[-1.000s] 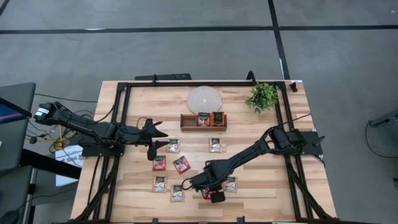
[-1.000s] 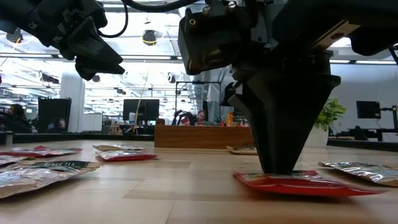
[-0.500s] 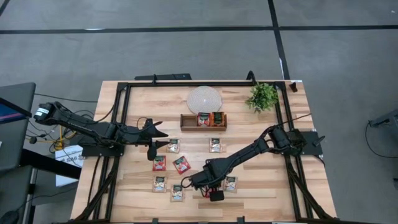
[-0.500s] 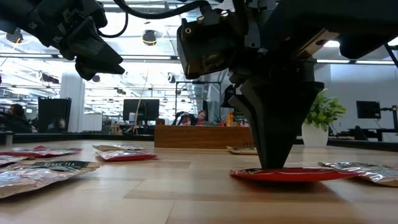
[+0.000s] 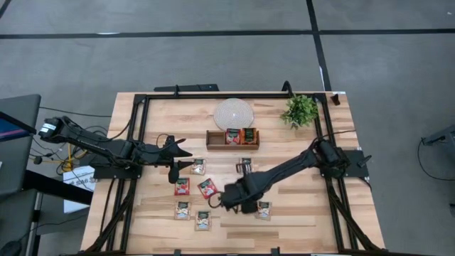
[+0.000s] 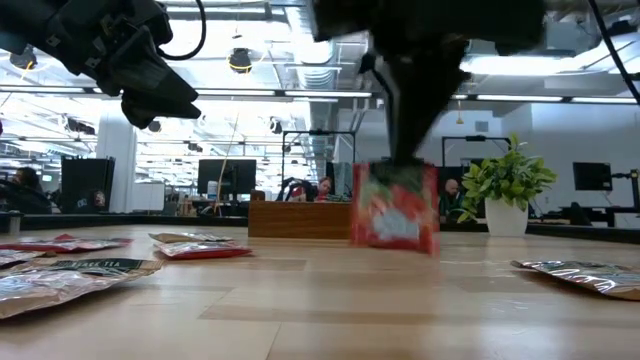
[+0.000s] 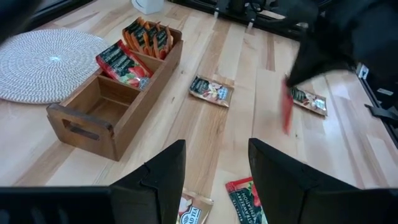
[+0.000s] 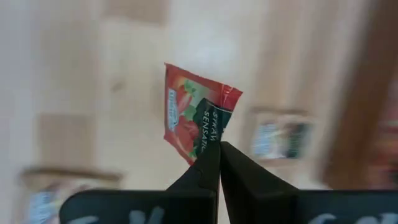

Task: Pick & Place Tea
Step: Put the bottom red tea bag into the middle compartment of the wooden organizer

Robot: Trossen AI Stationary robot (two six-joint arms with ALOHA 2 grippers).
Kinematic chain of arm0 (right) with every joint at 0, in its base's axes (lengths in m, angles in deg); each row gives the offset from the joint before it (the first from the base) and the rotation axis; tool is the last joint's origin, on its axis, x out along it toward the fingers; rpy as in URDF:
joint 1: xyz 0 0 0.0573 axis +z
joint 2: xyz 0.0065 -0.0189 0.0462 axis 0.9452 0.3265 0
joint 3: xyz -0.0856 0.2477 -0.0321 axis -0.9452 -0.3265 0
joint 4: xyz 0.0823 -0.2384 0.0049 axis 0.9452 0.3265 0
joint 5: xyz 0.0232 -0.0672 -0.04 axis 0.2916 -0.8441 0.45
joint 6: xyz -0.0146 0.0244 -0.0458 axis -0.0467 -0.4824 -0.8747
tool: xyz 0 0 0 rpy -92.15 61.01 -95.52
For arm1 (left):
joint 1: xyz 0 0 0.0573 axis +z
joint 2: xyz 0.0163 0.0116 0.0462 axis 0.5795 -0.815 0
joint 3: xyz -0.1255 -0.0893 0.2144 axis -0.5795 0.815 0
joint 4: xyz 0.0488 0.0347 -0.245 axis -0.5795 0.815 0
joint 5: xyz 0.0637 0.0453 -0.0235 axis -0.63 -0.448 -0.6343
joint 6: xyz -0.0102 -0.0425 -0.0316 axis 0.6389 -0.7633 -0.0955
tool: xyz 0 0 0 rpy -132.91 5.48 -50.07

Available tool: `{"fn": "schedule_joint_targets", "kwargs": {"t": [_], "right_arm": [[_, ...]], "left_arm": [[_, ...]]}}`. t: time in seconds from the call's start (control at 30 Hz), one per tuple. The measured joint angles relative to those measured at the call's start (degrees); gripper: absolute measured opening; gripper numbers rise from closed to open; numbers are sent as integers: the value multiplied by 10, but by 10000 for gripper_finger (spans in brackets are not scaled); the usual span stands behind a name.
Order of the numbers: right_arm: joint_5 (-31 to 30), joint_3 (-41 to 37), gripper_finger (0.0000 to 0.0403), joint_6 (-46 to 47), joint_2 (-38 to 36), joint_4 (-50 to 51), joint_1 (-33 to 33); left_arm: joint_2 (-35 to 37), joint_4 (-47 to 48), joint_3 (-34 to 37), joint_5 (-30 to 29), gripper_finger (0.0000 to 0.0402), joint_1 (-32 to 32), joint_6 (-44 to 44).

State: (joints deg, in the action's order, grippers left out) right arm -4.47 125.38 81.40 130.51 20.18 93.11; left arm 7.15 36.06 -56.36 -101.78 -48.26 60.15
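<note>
Red tea sachet (image 8: pixel 196 118) hangs pinched in right hand (image 8: pixel 214 158), above table.

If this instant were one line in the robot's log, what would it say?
right end effector: shut on red tea sachet, lifted off table | left end effector: open, waiting | wooden tray: holds sachets

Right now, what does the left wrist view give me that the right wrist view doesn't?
Only the left wrist view shows the whole wooden tray, with sachets standing in two compartments and the nearest one empty, the round woven mat, and the open left gripper hovering above the table.

Only the right wrist view shows the grip itself: the right gripper pinching the red sachet by one edge, label readable.

Both show that lifted sachet hanging clear of the table and other sachets lying flat on the wood.
</note>
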Motion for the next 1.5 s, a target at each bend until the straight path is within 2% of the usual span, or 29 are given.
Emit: {"fn": "schedule_joint_targets", "kwargs": {"t": [0.17,0.37,0.7,0.83,1.13,1.5], "right_arm": [[-92,50,0,-59,-14,47,-36],[-113,80,0,-155,-13,56,-106],[-110,83,0,-281,-13,55,-213],[-88,84,0,-315,-13,49,-239],[-45,84,0,-355,-13,15,-272],[-14,84,0,-386,-13,-12,-293]], "left_arm": [[0,-2,0,0,167,0,3],[0,-2,0,0,167,0,2],[0,-2,0,-5,167,0,2],[0,-2,0,-9,167,0,2],[0,-2,0,-35,167,0,3],[0,-2,0,-40,167,0,3]]}}
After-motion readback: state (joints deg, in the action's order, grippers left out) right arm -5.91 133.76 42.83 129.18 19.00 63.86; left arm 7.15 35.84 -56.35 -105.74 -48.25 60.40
